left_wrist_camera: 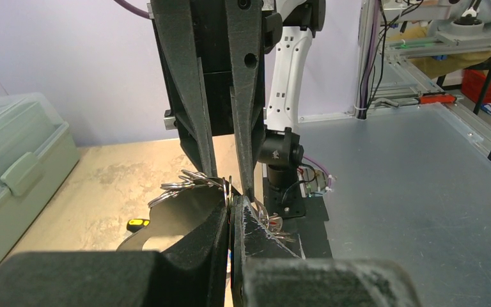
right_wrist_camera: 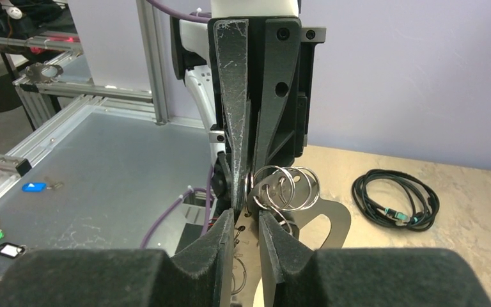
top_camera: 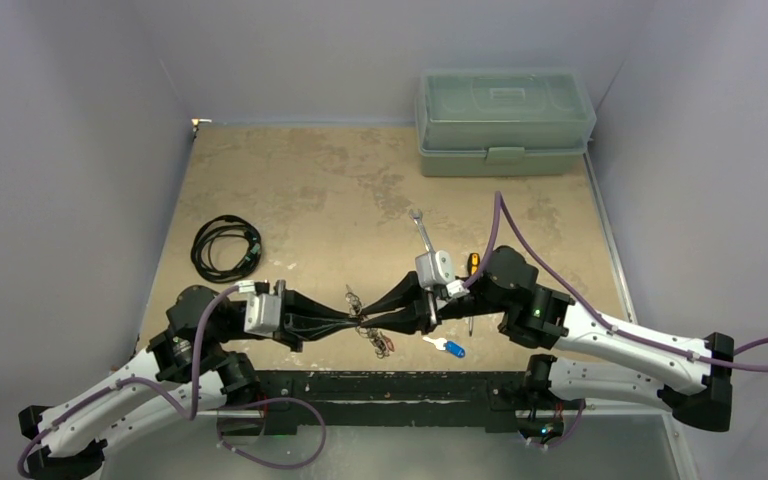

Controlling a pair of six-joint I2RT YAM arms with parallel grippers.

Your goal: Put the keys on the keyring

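Observation:
The keyring (right_wrist_camera: 323, 220), a flat grey plate with a slot and several split rings (right_wrist_camera: 288, 185) through its edge holes, hangs above the table between both arms. My left gripper (left_wrist_camera: 232, 203) is shut on its edge by the rings, with the plate (left_wrist_camera: 166, 220) to its left. My right gripper (right_wrist_camera: 248, 214) faces it from the other side. Its jaws stand a narrow gap apart, straddling the holed edge. In the top view the two grippers (top_camera: 356, 322) (top_camera: 378, 318) meet tip to tip. One blue-headed key (top_camera: 450, 348) lies on the table just right of them.
A silver wrench (top_camera: 422, 235) and a yellow-handled screwdriver (top_camera: 472, 265) lie behind the right arm. A coiled black cable (top_camera: 225, 247) sits at the left, and a green toolbox (top_camera: 505, 120) at the back right. Small coloured tags (right_wrist_camera: 34, 187) lie on the grey bench beyond the table.

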